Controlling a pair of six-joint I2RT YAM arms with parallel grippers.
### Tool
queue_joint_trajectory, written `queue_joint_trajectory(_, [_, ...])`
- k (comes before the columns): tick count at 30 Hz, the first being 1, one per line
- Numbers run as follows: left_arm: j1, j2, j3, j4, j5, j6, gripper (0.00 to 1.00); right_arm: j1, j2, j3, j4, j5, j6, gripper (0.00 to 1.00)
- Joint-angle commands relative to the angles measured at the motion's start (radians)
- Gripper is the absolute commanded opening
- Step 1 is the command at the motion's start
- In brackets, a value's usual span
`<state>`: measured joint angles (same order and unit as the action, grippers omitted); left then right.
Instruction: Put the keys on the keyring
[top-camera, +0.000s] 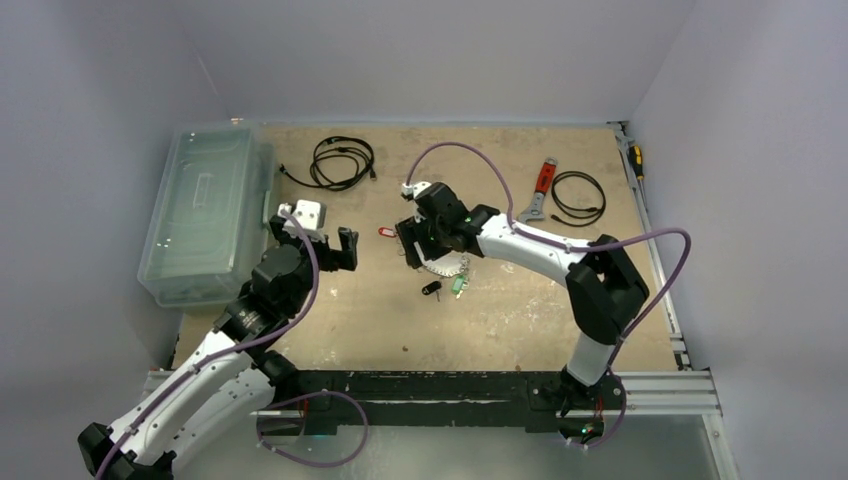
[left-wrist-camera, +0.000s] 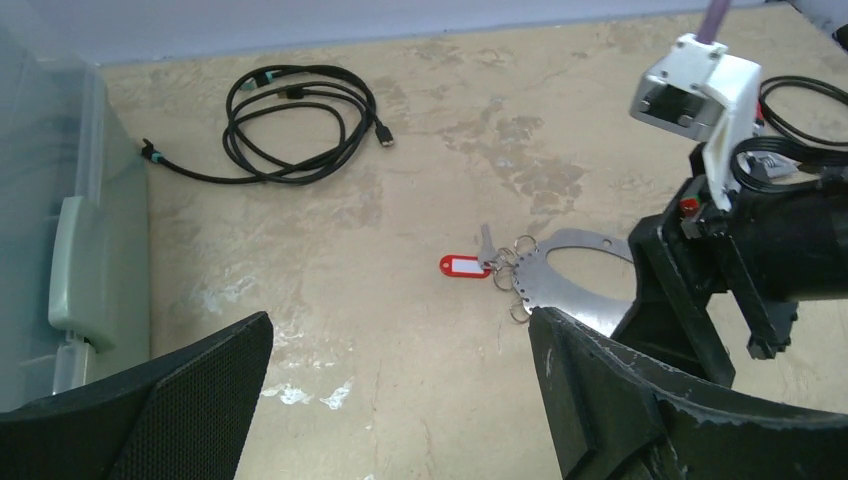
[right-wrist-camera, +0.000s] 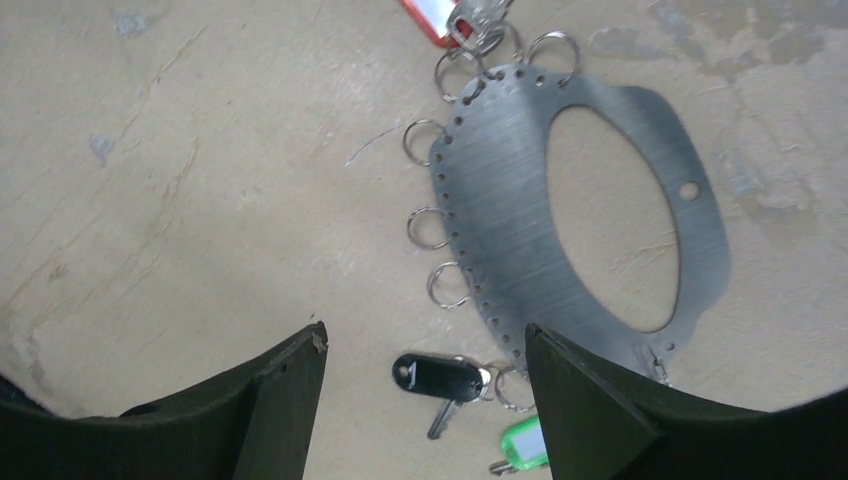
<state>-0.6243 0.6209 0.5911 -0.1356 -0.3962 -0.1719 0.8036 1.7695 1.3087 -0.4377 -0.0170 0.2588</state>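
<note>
right pincer (right-wrist-camera: 422, 335) spread wide above the table, gripping nothing, flat grey keyring (right-wrist-camera: 500, 200) lying just beyond its fingertips, black-tagged key (right-wrist-camera: 437, 376) between them, green-tagged key (right-wrist-camera: 525, 440) beside one finger, red-tagged key (left-wrist-camera: 465, 266) ahead of the left pincer (left-wrist-camera: 400, 320), likewise spread and empty

Keyring (right-wrist-camera: 500, 200) is brushed grey metal, satin with fine grain lines; its little split rings (right-wrist-camera: 411, 228) are shinier wire. Black tag (right-wrist-camera: 437, 376), green tag (right-wrist-camera: 527, 440) and red tag (left-wrist-camera: 465, 266) look like glossy plastic. Worktop (right-wrist-camera: 180, 170) is matt, scuffed, blotchy.
</note>
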Motion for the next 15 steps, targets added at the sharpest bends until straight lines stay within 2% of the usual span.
queue_joint_trajectory(1, [-0.027, -0.031, -0.006, 0.084, -0.054, 0.009, 0.99, -0.003, -0.131, -0.12, 0.173, 0.124, 0.05, 0.77])
queue_joint_trajectory(4, [-0.032, -0.057, 0.027, 0.042, -0.063, -0.021, 0.99, 0.003, -0.215, -0.252, 0.265, 0.158, 0.144, 0.88])
queue_joint_trajectory(10, [-0.031, -0.1, 0.052, -0.004, -0.031, -0.061, 0.99, 0.043, -0.402, -0.342, 0.218, 0.287, 0.319, 0.89])
queue_joint_trajectory(11, [-0.032, -0.095, 0.057, -0.009, -0.032, -0.063, 0.99, 0.049, -0.437, -0.347, 0.217, 0.28, 0.34, 0.9])
queue_joint_trajectory(13, [-0.032, -0.076, 0.073, -0.028, -0.035, -0.07, 0.99, 0.053, -0.506, -0.37, 0.236, 0.25, 0.375, 0.99])
queue_joint_trajectory(15, [-0.032, -0.061, 0.084, -0.038, -0.033, -0.068, 0.98, 0.057, -0.577, -0.401, 0.269, 0.211, 0.377, 0.99])
